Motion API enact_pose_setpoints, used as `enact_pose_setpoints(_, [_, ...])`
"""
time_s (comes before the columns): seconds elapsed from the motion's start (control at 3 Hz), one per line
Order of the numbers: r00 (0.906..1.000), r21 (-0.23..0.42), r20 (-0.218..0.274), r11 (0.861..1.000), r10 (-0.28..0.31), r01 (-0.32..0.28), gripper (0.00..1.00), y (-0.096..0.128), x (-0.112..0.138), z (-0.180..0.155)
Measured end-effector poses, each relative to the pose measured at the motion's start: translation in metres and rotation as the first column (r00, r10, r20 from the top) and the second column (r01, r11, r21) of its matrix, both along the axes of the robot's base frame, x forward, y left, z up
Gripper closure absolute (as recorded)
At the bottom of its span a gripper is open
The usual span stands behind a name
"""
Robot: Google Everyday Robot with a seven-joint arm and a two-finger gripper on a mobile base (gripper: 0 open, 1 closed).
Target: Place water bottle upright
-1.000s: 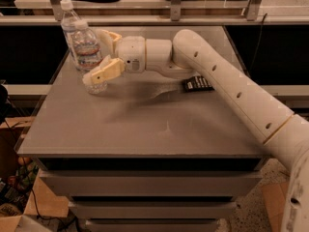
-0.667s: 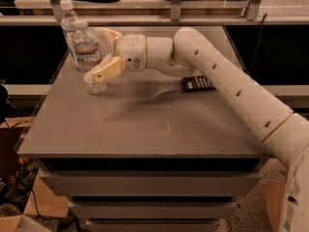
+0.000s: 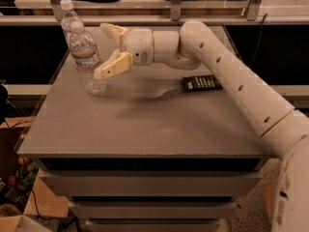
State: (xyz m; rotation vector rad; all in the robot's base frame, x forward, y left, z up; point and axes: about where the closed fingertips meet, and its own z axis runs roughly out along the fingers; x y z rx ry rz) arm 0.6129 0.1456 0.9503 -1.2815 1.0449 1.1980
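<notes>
Water bottle (image 3: pixel 86 57) standing upright near the far left corner of the grey counter (image 3: pixel 145 129); white cap on top, narrow label band around its middle, base resting on the counter surface. A second clear bottle (image 3: pixel 66 16) with a white cap stands just behind the water bottle, partly hidden by it. The pincer (image 3: pixel 101 51) hangs just to the right of the water bottle, its two cream fingers spread wide, one tip level with the upper half of the water bottle, the other (image 3: pixel 107 70) beside the lower half; contact cannot be determined. The white arm (image 3: pixel 227 66) extends rightward from the water bottle. A flat dark packet (image 3: pixel 202 83) lies on the counter well to the right of the water bottle.
</notes>
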Motion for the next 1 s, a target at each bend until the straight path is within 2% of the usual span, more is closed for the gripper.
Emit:
enact_pose_setpoints(0.33, [0.9995,-0.015,0.012,0.999,0.029,-0.029,0.0,-0.014,0.006,-0.003])
enact_pose_setpoints(1.0, [0.9979,-0.056,0.039,0.997,0.051,-0.049,0.0,-0.042,0.009,-0.006])
